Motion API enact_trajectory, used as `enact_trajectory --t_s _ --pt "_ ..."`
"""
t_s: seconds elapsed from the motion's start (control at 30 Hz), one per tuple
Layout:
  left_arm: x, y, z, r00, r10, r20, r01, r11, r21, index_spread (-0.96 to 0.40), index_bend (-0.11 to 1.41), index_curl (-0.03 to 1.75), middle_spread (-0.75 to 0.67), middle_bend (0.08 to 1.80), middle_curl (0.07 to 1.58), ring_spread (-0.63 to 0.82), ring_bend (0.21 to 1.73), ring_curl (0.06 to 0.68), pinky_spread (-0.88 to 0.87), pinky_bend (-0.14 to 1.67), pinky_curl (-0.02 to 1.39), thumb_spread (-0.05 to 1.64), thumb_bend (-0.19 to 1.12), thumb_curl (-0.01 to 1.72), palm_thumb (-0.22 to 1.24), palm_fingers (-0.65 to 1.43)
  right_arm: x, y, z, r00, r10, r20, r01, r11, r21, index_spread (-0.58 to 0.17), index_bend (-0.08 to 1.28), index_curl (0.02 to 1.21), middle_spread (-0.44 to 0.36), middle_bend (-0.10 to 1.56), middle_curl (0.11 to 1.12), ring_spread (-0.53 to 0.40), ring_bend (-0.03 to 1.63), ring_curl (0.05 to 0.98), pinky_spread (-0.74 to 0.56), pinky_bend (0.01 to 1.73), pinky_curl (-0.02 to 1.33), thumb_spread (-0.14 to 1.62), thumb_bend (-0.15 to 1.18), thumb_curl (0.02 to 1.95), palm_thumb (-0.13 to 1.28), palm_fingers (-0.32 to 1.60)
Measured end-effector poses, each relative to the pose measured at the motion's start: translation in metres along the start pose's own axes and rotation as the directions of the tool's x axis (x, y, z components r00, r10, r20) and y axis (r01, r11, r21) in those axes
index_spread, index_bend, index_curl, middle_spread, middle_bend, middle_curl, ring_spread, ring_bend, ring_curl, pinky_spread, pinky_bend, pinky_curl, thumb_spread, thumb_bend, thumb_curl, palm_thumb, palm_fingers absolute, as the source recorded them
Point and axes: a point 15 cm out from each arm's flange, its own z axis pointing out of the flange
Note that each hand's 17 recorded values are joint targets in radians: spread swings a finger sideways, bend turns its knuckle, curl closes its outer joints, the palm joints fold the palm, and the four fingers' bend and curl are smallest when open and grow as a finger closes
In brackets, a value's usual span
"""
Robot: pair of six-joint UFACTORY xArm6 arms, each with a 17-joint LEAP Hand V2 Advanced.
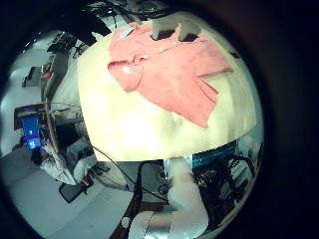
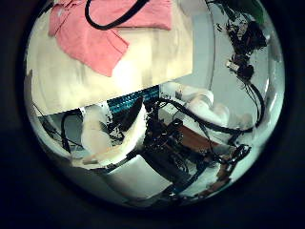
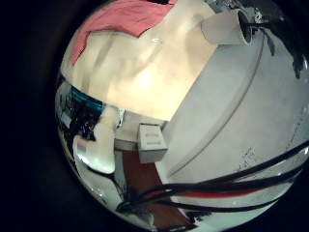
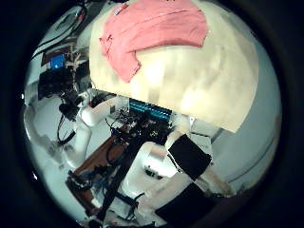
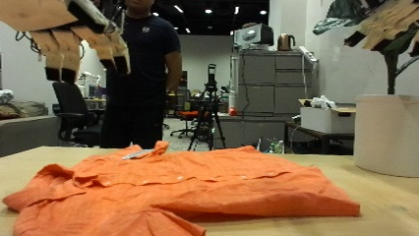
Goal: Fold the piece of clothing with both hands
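While both hands hang high and the fold is not yet begun, take stock from largest to smallest. Item one, the table (image 5: 380, 202): a pale tan top, bare along the edge nearest the robot. Item two, the garment (image 5: 177, 187): an orange short-sleeved shirt lying flat but rumpled across the table's middle, collar toward nine o'clock, the hem reaching out toward three o'clock, one sleeve bunched at about eight o'clock; the palm views show the same shirt (image 1: 164, 65) spread on the table well below the cameras. Item three, the left hand (image 5: 72, 34): raised well above the shirt at roughly ten o'clock, fingers drooping loosely, relaxed, grasping nothing. Item four, the right hand (image 5: 387, 25): raised at two o'clock, only its fingers in view, hanging slack with nothing in them. Handling note, as a judgement: you would do well to bring both hands down together onto matching points, likely the two shoulders or one side's sleeve and hem, pinching a single layer only. Smooth the bunched sleeve first if you can; lifting over wrinkles will probably give a crooked crease. Keep the two hands level and moving at one pace.
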Motion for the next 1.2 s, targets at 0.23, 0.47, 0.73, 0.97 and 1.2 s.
enact_trajectory --t_s 0.23,0.47,0.73,0.97,1.2 --pt "0.005 -0.003 0.01 1.0 0.014 0.0 -0.014 1.0 -0.007 0.01 0.18 0.36 0.17 0.22 0.37 0.46 0.35 0.221 0.44 0.18 0.26 1.06 -0.02 0.29 0.35 0.22 0.0 -0.004 0.004 1.0 0.004 0.004 -0.004 1.0 -0.018 -0.309 0.17 0.3 0.128 0.18 0.28 0.255 0.27 0.267 0.38 0.36 0.32 1.3 -0.01 0.24 0.6 0.03" --pt "0.011 -0.005 0.014 1.0 0.013 0.005 -0.013 1.0 -0.013 0.01 0.18 0.36 0.16 0.22 0.36 0.46 0.35 0.22 0.44 0.18 0.26 1.06 -0.02 0.29 0.35 0.22 0.002 -0.011 0.005 1.0 0.0 0.005 0.0 1.0 -0.025 -0.305 0.17 0.3 0.133 0.18 0.28 0.255 0.27 0.266 0.38 0.36 0.32 1.3 -0.01 0.24 0.6 0.03" --pt "0.013 -0.006 0.015 1.0 0.009 0.002 -0.009 1.0 -0.014 0.01 0.18 0.36 0.16 0.21 0.36 0.46 0.35 0.219 0.44 0.19 0.26 1.06 -0.02 0.29 0.35 0.22 0.002 -0.014 0.005 1.0 -0.001 0.006 0.001 1.0 -0.031 -0.305 0.17 0.3 0.134 0.18 0.28 0.255 0.27 0.265 0.38 0.35 0.32 1.3 -0.01 0.24 0.6 0.03" --pt "0.022 -0.007 0.025 1.0 0.029 0.0 -0.029 0.999 -0.027 0.01 0.18 0.36 0.16 0.21 0.36 0.46 0.36 0.219 0.44 0.18 0.26 1.06 -0.02 0.29 0.35 0.22 0.003 -0.014 0.005 1.0 0.0 0.005 0.0 1.0 -0.028 -0.304 0.17 0.3 0.134 0.18 0.29 0.255 0.27 0.264 0.38 0.35 0.32 1.3 -0.01 0.24 0.6 0.03" --pt "0.036 -0.008 0.05 0.997 0.077 0.027 -0.075 0.995 -0.067 0.02 0.17 0.35 0.16 0.21 0.36 0.45 0.36 0.22 0.44 0.19 0.26 1.06 -0.02 0.29 0.35 0.21 0.004 -0.018 0.007 1.0 -0.001 0.008 0.001 0.999 -0.04 -0.298 0.17 0.3 0.134 0.18 0.28 0.255 0.27 0.263 0.38 0.34 0.32 1.3 -0.01 0.24 0.6 0.04"
